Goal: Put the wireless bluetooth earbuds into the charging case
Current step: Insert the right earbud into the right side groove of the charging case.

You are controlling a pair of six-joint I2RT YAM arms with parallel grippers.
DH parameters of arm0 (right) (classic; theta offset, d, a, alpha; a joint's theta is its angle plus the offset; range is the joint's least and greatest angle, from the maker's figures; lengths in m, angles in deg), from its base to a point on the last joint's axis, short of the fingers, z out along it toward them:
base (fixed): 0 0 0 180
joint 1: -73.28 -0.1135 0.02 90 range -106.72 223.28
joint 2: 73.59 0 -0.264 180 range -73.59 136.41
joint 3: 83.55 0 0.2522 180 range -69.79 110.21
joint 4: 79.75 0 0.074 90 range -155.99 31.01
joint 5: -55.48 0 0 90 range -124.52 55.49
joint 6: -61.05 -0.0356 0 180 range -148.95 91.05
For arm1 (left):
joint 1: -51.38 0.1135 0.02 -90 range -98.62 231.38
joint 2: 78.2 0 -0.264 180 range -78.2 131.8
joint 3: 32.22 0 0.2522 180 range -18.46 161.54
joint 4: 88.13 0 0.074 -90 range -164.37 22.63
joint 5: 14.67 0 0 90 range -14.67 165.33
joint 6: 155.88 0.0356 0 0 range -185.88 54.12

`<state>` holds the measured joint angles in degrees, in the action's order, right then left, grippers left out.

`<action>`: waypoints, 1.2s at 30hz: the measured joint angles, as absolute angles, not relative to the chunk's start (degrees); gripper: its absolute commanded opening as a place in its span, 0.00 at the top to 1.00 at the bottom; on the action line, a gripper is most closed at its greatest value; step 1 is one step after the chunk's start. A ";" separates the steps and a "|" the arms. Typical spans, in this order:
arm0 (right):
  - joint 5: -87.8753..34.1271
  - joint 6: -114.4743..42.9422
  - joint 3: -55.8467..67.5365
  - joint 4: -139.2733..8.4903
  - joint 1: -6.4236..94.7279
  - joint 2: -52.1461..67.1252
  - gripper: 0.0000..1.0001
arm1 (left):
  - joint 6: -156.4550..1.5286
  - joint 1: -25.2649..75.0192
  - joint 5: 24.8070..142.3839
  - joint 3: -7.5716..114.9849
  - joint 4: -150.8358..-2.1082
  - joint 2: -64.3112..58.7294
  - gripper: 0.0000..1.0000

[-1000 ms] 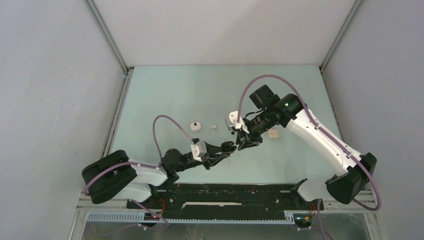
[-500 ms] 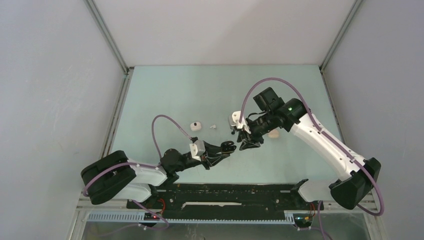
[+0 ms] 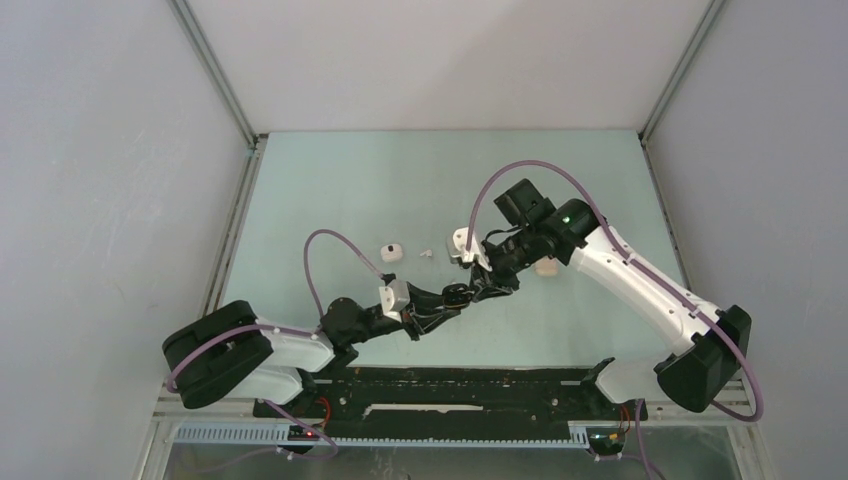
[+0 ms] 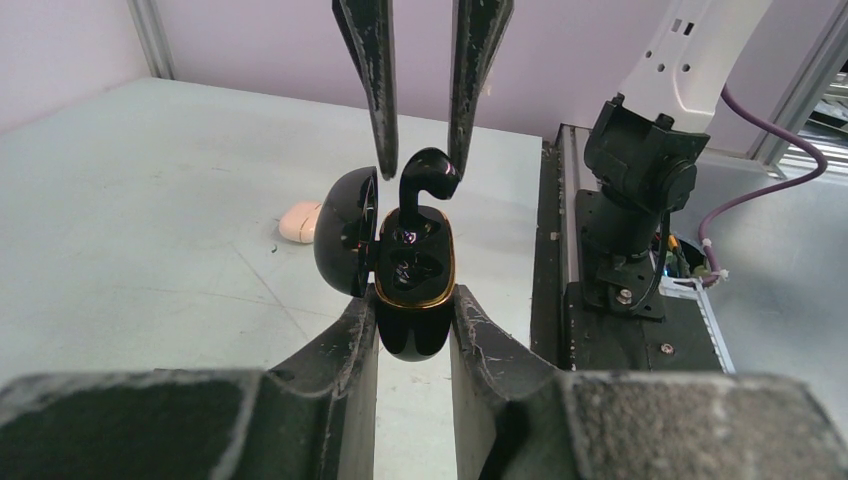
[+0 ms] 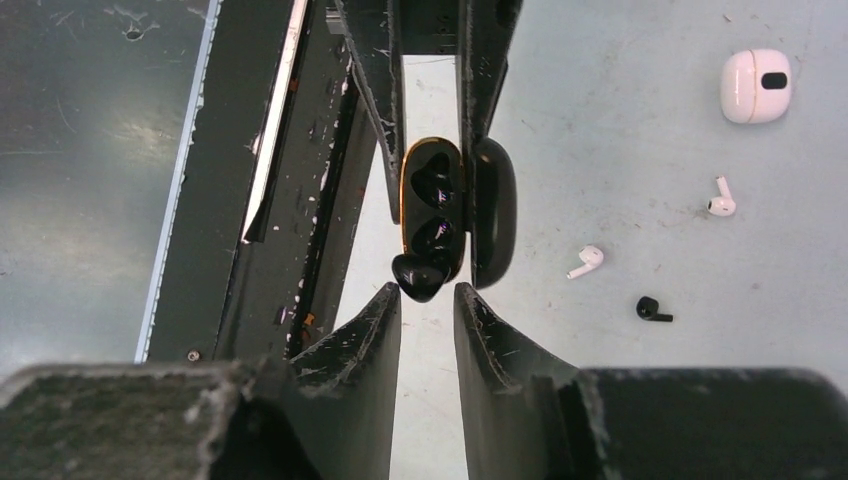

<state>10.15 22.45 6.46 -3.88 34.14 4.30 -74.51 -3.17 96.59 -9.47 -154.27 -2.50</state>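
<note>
Left wrist view showed us the left claw (image 4: 412,302) pinching the body of the black charging case (image 4: 415,335), held off the worktop (image 5: 620,120) with its lid (image 4: 345,232) swung open to one side. One black earbud (image 4: 428,178) stood at the case's gold-rimmed mouth, poking out and, we judged, not yet seated. The right claw (image 5: 427,292) straddled that bud with only a narrow gap between its jaws. We could not tell whether it was pinching the bud or merely flanking it. We judged the bud to be very light, hard and glossy, so it was likely to squirt out under a firm squeeze. A gentle hold across its bulb or stem seemed the best way to take it. The case looked rigid, and gripping its body seemed safer than gripping the hinged lid. We counted four earbuds. One was the bud at the case, one was a loose black earbud (image 5: 653,310), and two were white earbuds (image 5: 720,197) (image 5: 587,260) lying on the worktop. We counted three cases: the black one, a white charging case (image 5: 757,85) and a cream case (image 4: 300,222).
</note>
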 measured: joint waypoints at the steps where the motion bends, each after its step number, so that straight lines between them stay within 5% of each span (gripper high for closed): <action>1: 9.84 22.42 6.46 -3.90 33.55 4.45 0.72 | -74.53 -3.17 96.57 -9.47 -154.18 -2.50 1.00; 36: 3.11 10.84 6.42 -8.45 31.70 6.48 0.76 | -74.88 -2.58 94.71 -9.47 -151.82 -1.36 1.00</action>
